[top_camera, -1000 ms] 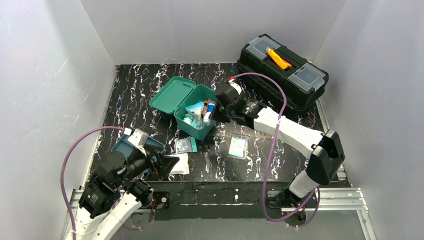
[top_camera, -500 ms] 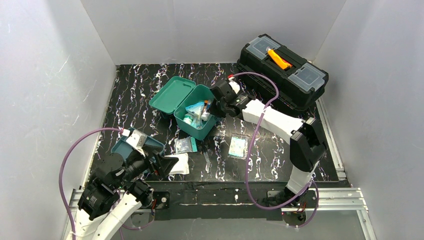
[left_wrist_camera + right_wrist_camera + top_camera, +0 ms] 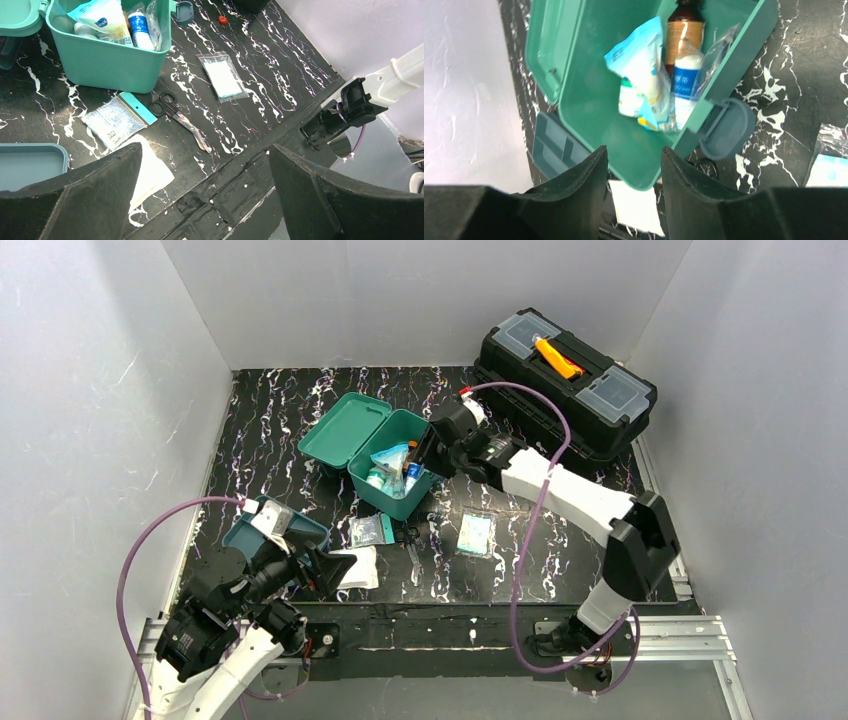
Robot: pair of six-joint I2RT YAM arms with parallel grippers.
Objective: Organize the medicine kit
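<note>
Top external view has the small teal-green rounded plastic medicine kit box (image 3: 372,490) standing open on the black white-veined table (image 3: 270,430), its hinged lid (image 3: 345,430) thrown back on the side away from the right arm. The right hand (image 3: 425,455) hovers just beside the box's rim; from its wrist camera the right hand (image 3: 631,150) is parted and released, nothing between its fingers (image 3: 584,175). Inside the box stand a brown bottle (image 3: 684,30), a white bottle with a blue label (image 3: 684,75), a light blue packet (image 3: 639,60), a small green-and-white bottle (image 3: 628,97) and a clear plastic bag (image 3: 719,55) (all leaning together toward one wall). On the near side of the box, toward the arm bases, lie a silvery packet with a teal header (image 3: 115,120), black-handled scissors (image 3: 175,112), a clear pouch holding a white gauze pad (image 3: 223,77) and a white sheet (image 3: 147,172). The darker teal inner tray (image 3: 30,162) sits apart from the box, near the left arm. The left hand (image 3: 206,147) hangs above the table's near edge, spread wide and grasping nothing. Beyond the box, past the right arm, rests a large black toolbox with an orange handle (image 3: 565,380).
</note>
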